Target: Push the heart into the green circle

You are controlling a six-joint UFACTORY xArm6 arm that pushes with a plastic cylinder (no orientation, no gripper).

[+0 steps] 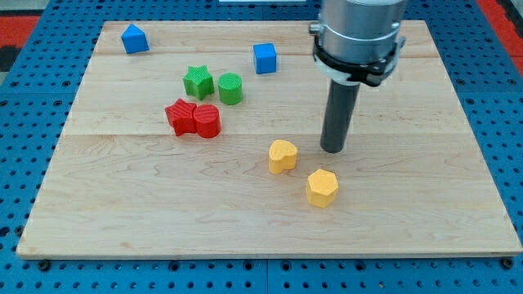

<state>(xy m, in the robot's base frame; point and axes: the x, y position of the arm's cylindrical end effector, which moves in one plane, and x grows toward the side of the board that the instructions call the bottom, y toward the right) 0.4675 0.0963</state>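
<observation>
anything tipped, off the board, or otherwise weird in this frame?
Nothing stands out. All blocks sit flat on the wooden board. The red star and red cylinder touch; the green star and green circle sit close. My tip is right of the yellow heart, apart from it.

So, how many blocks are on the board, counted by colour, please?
Blue: 2, the blue house-shaped block and the blue cube
Green: 2, the green star and the green circle
Red: 2, the red star and the red cylinder
Yellow: 2, the yellow heart and the yellow hexagon
Total: 8
</observation>
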